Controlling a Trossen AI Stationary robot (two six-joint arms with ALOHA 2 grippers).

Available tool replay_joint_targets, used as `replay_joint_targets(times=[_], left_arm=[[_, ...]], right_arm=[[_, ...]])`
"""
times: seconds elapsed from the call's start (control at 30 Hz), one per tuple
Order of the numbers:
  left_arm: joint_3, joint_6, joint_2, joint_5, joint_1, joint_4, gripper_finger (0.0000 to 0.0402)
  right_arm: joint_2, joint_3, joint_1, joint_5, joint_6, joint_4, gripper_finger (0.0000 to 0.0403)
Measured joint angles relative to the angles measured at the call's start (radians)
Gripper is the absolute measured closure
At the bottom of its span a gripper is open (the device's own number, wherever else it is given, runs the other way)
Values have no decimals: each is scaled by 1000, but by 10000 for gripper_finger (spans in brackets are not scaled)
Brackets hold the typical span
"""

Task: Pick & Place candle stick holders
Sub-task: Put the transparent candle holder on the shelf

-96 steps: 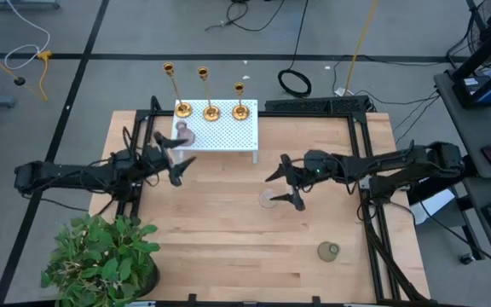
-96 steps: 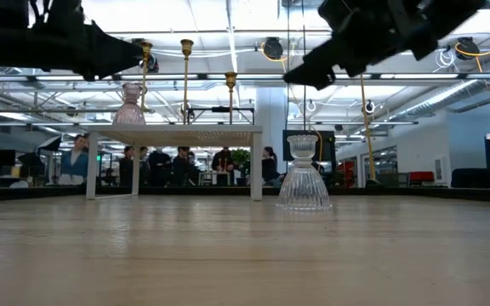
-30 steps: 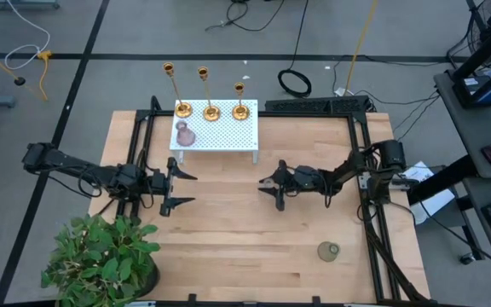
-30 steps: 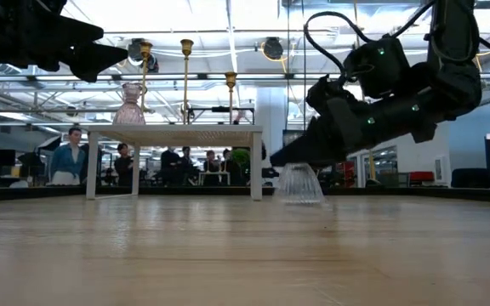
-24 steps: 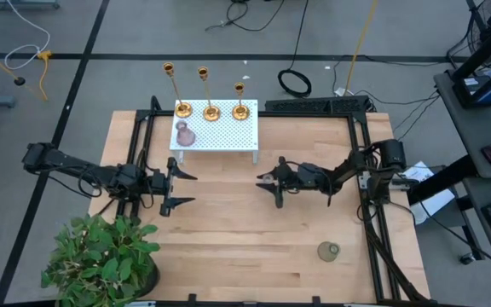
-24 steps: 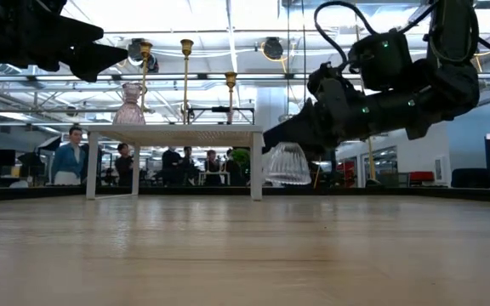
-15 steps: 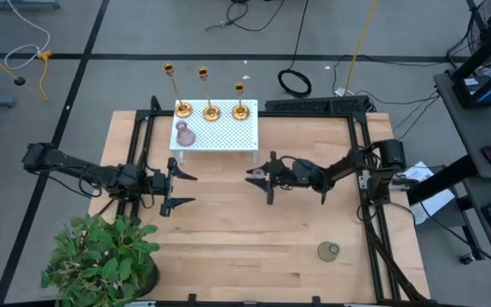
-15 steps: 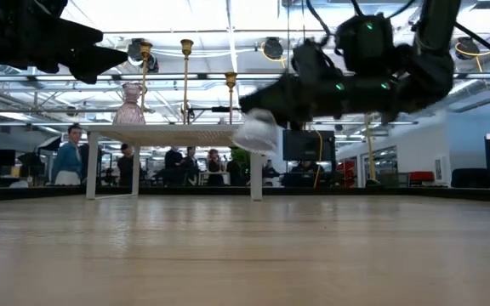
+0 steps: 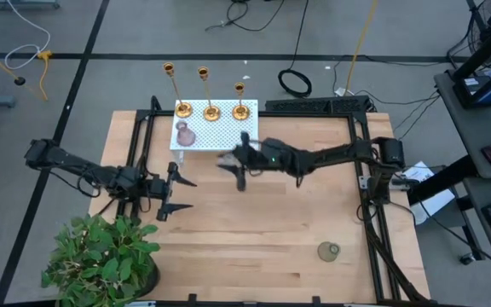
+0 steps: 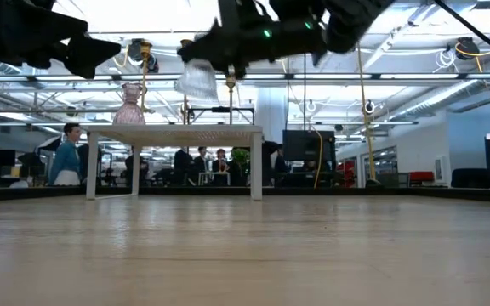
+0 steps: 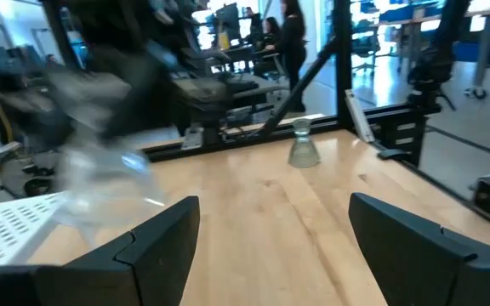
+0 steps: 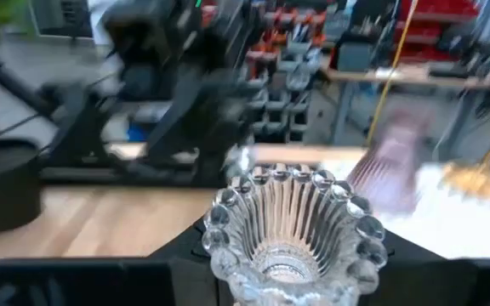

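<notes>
Clear ribbed glass holder [image 12: 292, 223], scalloped beaded rim, is clamped in the right hand [image 9: 231, 165] and carried in the air at the front edge of the white perforated stand [image 9: 228, 135]; a second ago it sat lower over the bare tabletop [image 9: 271, 239], so the place step looks near; pink glass holder [image 9: 183, 135] already on the stand; three gold candlesticks [image 9: 210, 110], shiny metal, flared bases, thin stems, line the stand's far edge; small greenish holder [image 9: 327, 251] left on wood; left hand [image 9: 170, 194] waits near the plant, fingers apart.
</notes>
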Motion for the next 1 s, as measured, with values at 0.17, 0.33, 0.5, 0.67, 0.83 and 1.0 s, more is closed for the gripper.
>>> replay_joint_targets(times=[0.17, 0.33, 0.5, 0.67, 0.83, 1.0], left_arm=[[0, 0, 0, -5, -43, 1, 92], [0, 6, 0, -41, -58, 2, 92], [0, 35, 0, -45, -58, 24, 92], [0, 26, 0, -46, -58, 27, 92], [0, 26, 0, -46, -59, 27, 92], [0, 26, 0, -46, -59, 21, 92]], right_arm=[[8, 114, -55, -4, -42, -49, 284], [38, 142, -105, -3, -42, -9, 288], [133, 234, -132, -8, -43, -37, 284], [220, 336, -154, -10, -45, -43, 288], [279, 383, -178, -8, -36, -62, 286], [318, 394, -199, -8, -26, -68, 282]])
